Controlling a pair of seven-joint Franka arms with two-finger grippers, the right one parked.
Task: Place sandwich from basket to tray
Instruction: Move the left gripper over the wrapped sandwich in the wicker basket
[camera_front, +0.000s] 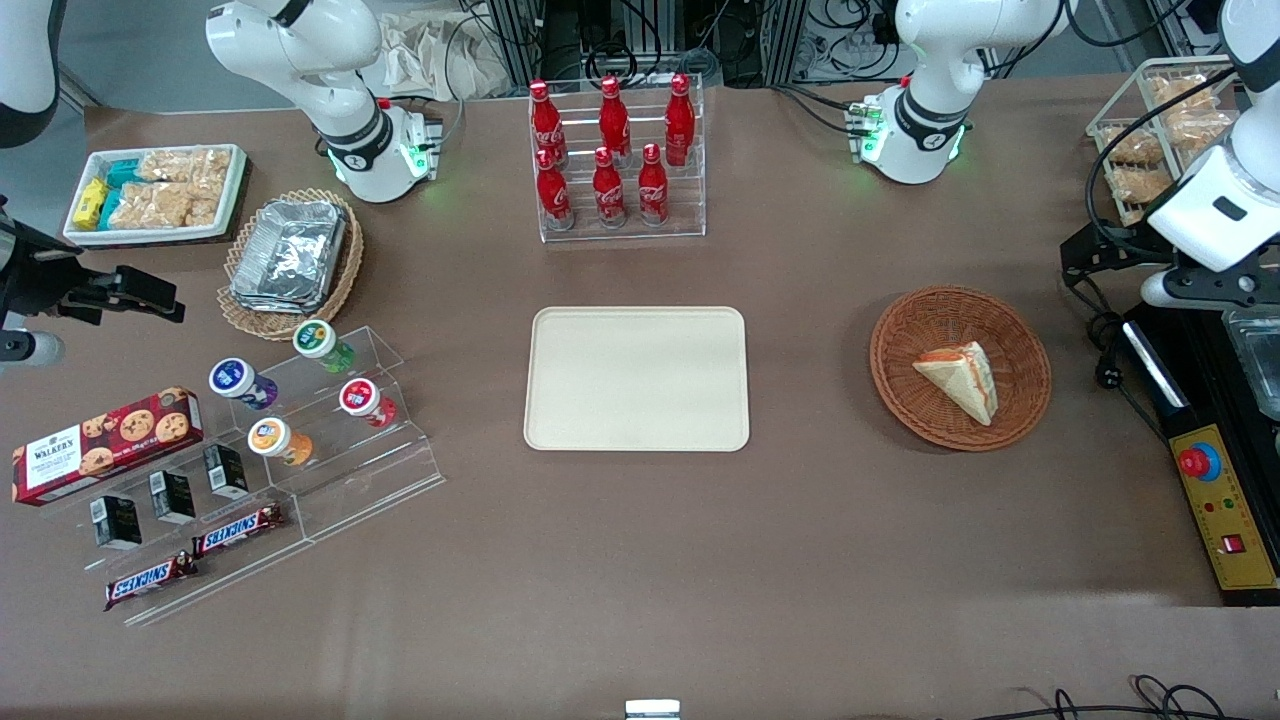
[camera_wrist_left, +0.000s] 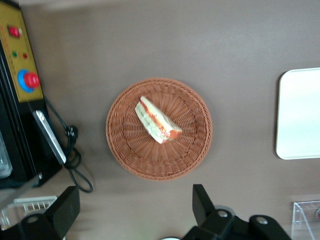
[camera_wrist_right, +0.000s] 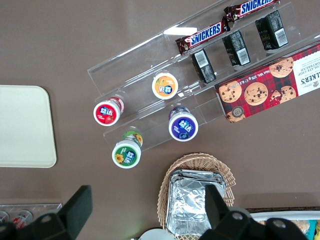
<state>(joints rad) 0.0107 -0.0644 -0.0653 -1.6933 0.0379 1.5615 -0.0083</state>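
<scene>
The sandwich (camera_front: 958, 378) (camera_wrist_left: 157, 120), a pale bread wedge with a red-orange and green filling edge, lies in the round reddish-brown wicker basket (camera_front: 900, 330) (camera_wrist_left: 125, 150). The cream-beige tray (camera_front: 637, 378) (camera_wrist_left: 300, 115) lies flat at the table's middle with nothing on it, a basket's width away toward the parked arm's end. My gripper (camera_front: 1150, 272) (camera_wrist_left: 134, 192) hangs high above the table at the working arm's end, off to the side of the basket rim and not over the sandwich. Its fingers (camera_wrist_left: 198, 200) stand wide open with only bare table between them.
A yellow control box with a red button (camera_front: 1215, 500) (camera_wrist_left: 22, 75) and a black cable (camera_wrist_left: 75, 160) lie beside the basket at the table's end. A rack of red bottles (camera_front: 612, 160) stands farther from the camera than the tray. Snack displays (camera_front: 300, 440) fill the parked arm's end.
</scene>
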